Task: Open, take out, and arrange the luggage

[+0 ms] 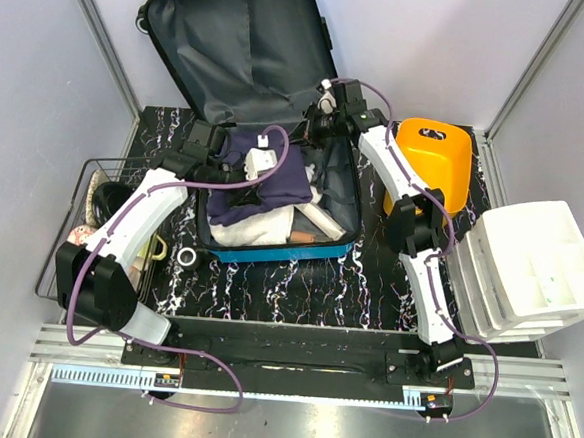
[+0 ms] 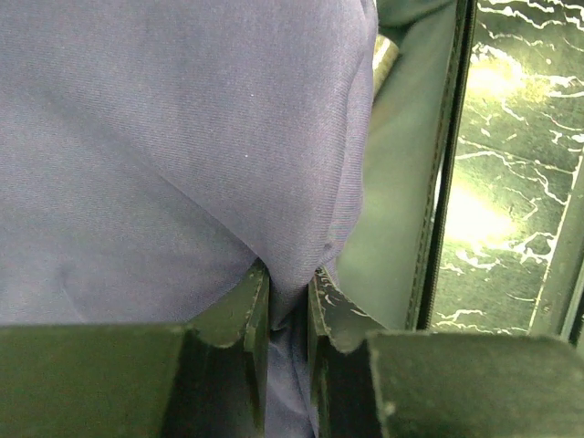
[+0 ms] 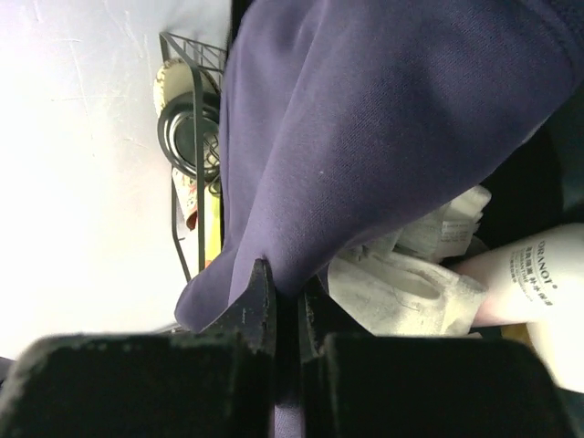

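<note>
Purple cloth (image 2: 182,137) pinched by left claw (image 2: 287,281), right claw (image 3: 287,285).

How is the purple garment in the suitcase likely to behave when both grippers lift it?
Likely floppy: the purple garment folds and drapes around the left gripper and the right gripper, both pinched on thin folds. It will probably sag between the two grips and trail loose edges. It looks light, though it might drag the white cloth beside it.

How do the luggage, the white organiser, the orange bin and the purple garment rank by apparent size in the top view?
1. luggage, lying open
2. white organiser
3. orange bin and purple garment: nearly alike, so not ranked.
</note>
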Tool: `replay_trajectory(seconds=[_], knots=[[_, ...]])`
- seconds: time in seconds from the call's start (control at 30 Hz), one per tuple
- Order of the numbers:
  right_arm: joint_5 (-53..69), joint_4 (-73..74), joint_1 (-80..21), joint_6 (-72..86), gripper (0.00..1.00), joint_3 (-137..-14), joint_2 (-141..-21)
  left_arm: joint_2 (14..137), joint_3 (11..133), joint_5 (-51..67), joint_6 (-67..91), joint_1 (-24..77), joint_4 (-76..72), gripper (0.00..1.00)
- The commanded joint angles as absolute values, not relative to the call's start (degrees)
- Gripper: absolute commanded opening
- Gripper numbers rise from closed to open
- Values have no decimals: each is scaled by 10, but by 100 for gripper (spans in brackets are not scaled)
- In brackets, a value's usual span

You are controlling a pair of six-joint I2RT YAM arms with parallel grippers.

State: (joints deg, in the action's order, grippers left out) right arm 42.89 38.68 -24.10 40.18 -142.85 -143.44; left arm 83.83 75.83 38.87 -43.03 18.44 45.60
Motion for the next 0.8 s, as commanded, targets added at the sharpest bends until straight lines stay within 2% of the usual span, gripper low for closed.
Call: replay_trajectory(seconds=[0.0, 0.53, 0.77], knots=[[391, 365, -210, 343, 0, -1482, -1395, 852, 832, 410, -427, 200, 419, 0], [315, 353, -84, 227, 0, -1421, -1291, 998, 943, 367, -349, 292, 204, 0], [292, 372, -14, 160, 0, -1405, -1258, 1089, 1047, 310, -333, 361, 124, 0]])
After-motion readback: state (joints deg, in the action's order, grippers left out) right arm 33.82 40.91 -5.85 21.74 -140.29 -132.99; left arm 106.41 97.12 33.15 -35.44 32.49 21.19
